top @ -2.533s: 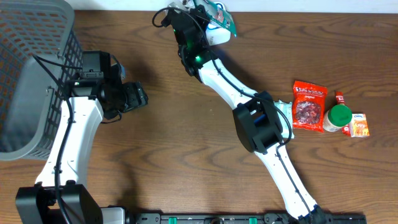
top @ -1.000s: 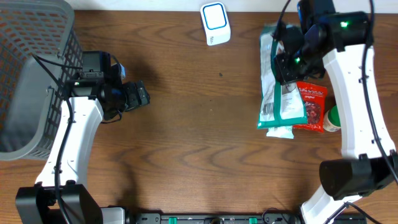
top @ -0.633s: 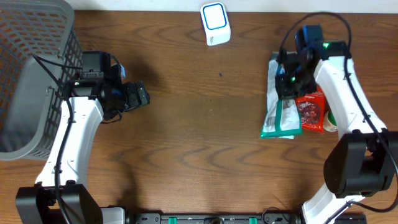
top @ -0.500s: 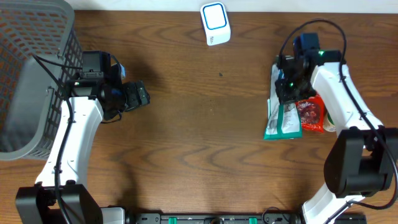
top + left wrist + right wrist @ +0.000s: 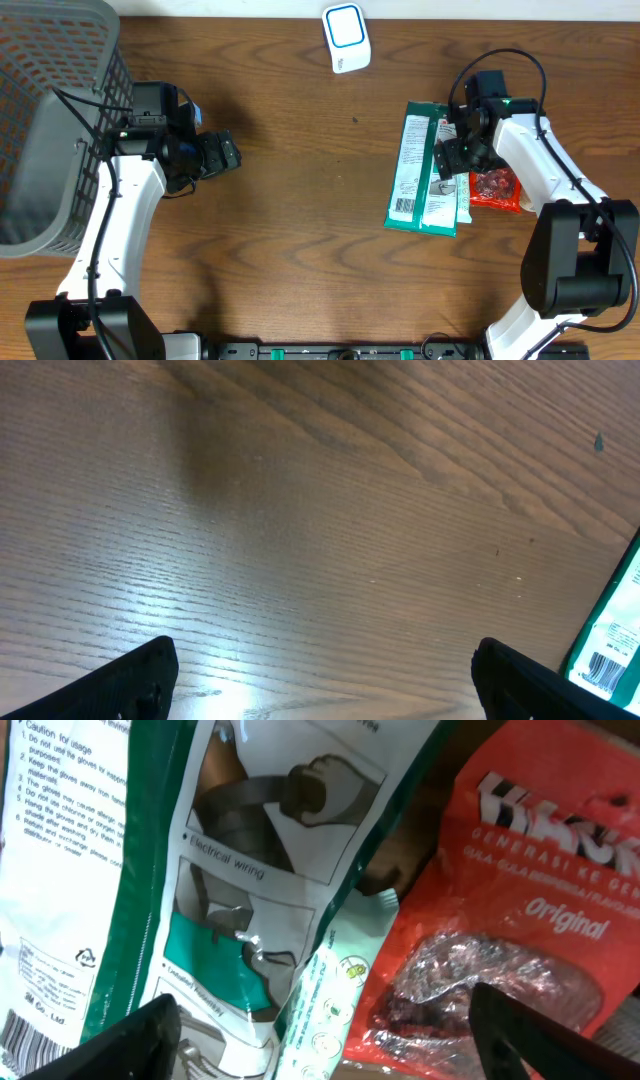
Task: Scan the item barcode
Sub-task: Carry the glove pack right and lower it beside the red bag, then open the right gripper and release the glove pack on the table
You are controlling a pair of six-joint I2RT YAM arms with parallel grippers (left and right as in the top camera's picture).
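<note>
The item, a flat green-and-white package (image 5: 422,168) with a barcode label near its lower end, lies on the table right of centre. In the right wrist view the package (image 5: 200,870) overlaps a pale green packet. My right gripper (image 5: 449,158) hovers over the package's right edge, open, its jaws (image 5: 330,1040) wide apart and holding nothing. The white scanner (image 5: 346,37) with a blue square stands at the table's far edge. My left gripper (image 5: 226,154) stands open at the left over bare wood (image 5: 325,680). A corner of the package (image 5: 612,635) shows in the left wrist view.
A grey mesh basket (image 5: 50,120) fills the far left. The red snack bag (image 5: 497,188) lies just right of the package, partly under my right arm. Bare wood spans the table's middle between the two arms.
My right gripper has opened and let go of the package. The package has dropped flat onto the table, spread leftward, beside the red bag. The left arm has not moved.
</note>
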